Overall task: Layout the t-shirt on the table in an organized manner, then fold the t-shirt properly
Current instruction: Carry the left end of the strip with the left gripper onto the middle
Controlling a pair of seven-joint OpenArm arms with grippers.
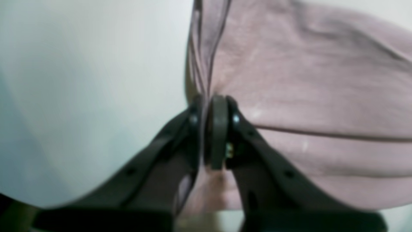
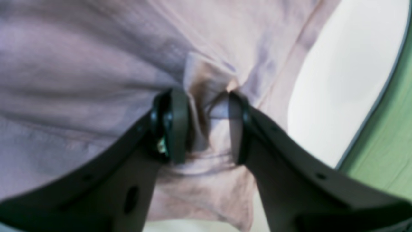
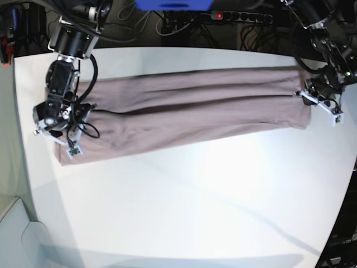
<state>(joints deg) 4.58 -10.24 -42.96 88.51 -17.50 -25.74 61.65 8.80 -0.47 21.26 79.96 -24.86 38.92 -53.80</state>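
Observation:
The dusty-pink t-shirt [image 3: 184,111] lies stretched in a long folded band across the far half of the white table [image 3: 195,195]. At its right end in the base view, my left gripper [image 3: 308,96] is shut on the cloth; in the left wrist view its pads [image 1: 219,129] pinch a thin fold of the t-shirt [image 1: 305,80] at its edge. At the band's left end my right gripper [image 3: 58,137] holds the other end. There, a thick bunch of t-shirt [image 2: 80,64] sits between the fingers of the right gripper [image 2: 204,96], which stand apart around it.
Cables and a power strip [image 3: 240,15] lie beyond the table's far edge. The table's rounded edge [image 2: 370,106] runs close to my right gripper, with green floor [image 2: 386,145] past it. Bare white tabletop [image 1: 80,80] lies beside the left gripper.

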